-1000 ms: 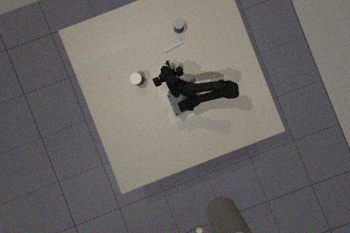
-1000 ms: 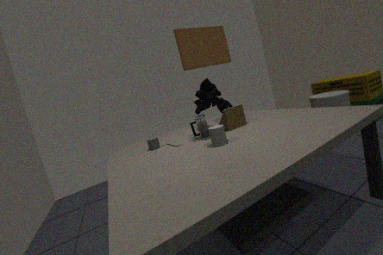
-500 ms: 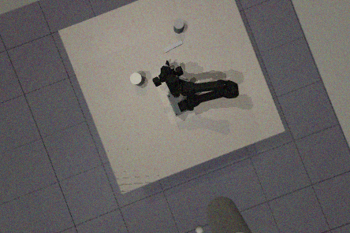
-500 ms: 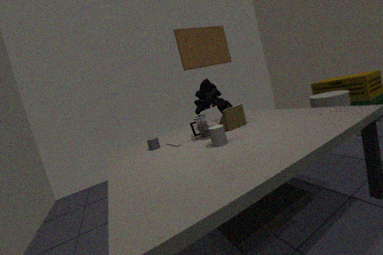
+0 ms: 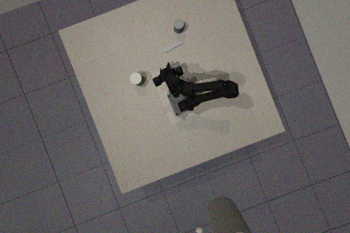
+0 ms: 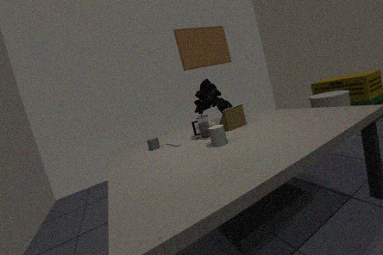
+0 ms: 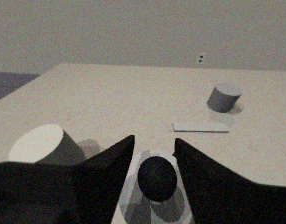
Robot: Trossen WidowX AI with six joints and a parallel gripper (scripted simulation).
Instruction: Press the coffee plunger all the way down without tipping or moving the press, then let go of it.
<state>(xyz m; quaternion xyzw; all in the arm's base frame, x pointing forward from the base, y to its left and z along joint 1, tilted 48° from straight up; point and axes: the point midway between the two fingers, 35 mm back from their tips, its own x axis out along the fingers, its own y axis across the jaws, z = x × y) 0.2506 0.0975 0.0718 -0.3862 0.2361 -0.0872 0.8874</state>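
Upright glass press, black plunger knob lowered.

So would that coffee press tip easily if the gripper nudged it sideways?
Probably: the coffee press stands tall and narrow, so a push near its knob could topple it. Its clear body looks fragile. The gripper is open, apart from the knob.

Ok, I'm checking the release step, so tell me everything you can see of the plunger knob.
The plunger knob is a dark, matte ball, smooth and round, sitting low over the pale glassy body of the press. In the wrist view it lies between the two black fingers of the gripper, with a visible gap on each side, so nothing clamps it. Its rod is hidden beneath it. From the exterior view it is too small to make out.
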